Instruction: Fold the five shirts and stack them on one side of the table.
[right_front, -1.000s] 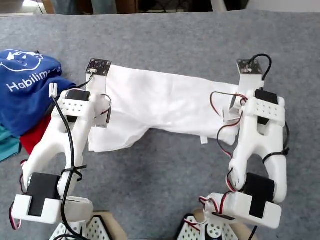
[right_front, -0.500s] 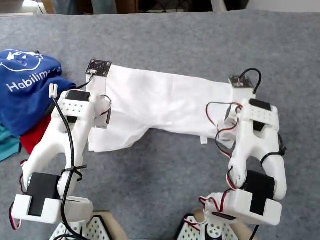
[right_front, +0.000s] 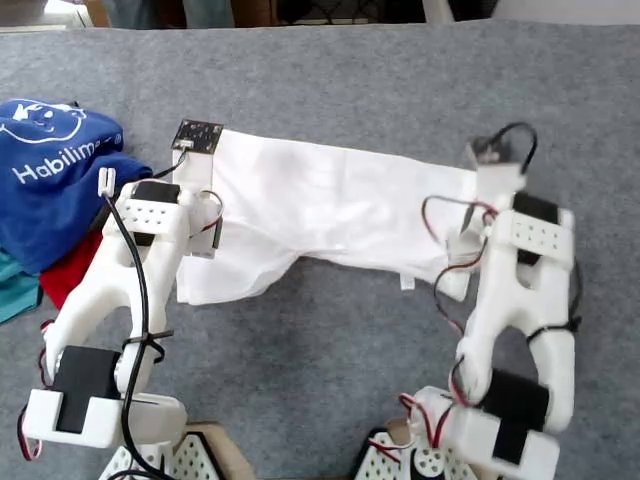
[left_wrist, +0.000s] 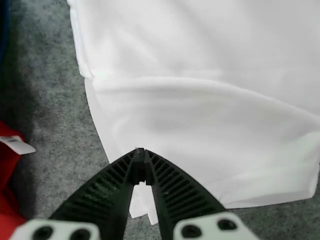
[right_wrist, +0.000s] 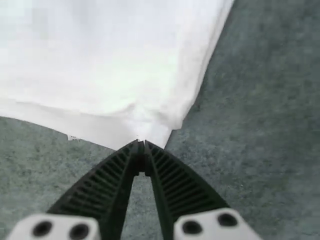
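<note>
Both grippers shut and empty over the white shirt (right_front: 320, 205); first fold is not finished.
The left gripper (left_wrist: 139, 154) is shut on nothing, over the shirt at one end. The right gripper (right_wrist: 140, 145) is closed tip to tip over the corner at the other end and holds nothing. The shirt lies stretched across the grey table (right_front: 400, 80) between the arms. My read is early: there is no folded stack, and the blue shirt (right_front: 50, 190), red shirt (right_front: 70, 272) and a teal garment (right_front: 12, 288) sit heaped beside the left arm. The blue one carries white print, partly hidden by folds. The hem tag (right_front: 407, 281) is too small to read.
</note>
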